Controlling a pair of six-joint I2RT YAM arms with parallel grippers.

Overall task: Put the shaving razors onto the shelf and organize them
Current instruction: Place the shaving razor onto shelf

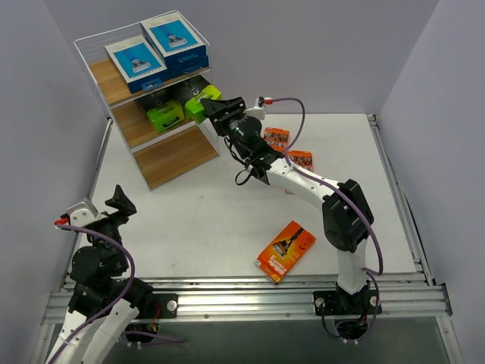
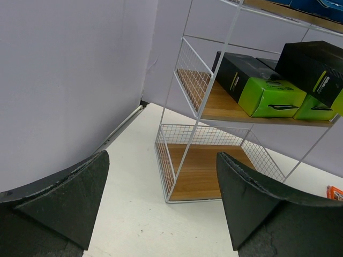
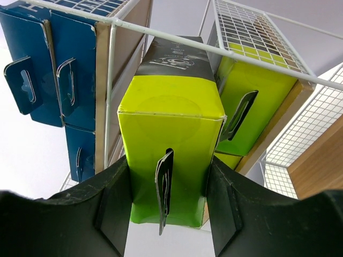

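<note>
The shelf (image 1: 163,163) stands at the far left of the table, with blue-and-white razor packs (image 1: 136,59) on its top board and a black-and-lime pack (image 1: 164,115) on the middle board. My right gripper (image 1: 214,111) is shut on another black-and-lime pack (image 1: 201,100) and holds it at the middle board's right end; in the right wrist view this pack (image 3: 170,150) sits between my fingers against the wire frame. Orange packs lie on the table, one near the front (image 1: 286,250), two behind the right arm (image 1: 276,136). My left gripper (image 1: 117,206) is open and empty at the near left.
Grey walls close in the table on the left, back and right. The shelf's bottom board (image 2: 206,166) is bare. A metal rail (image 1: 250,299) runs along the table's front edge. The right arm's purple cable (image 1: 295,114) loops above the far orange packs.
</note>
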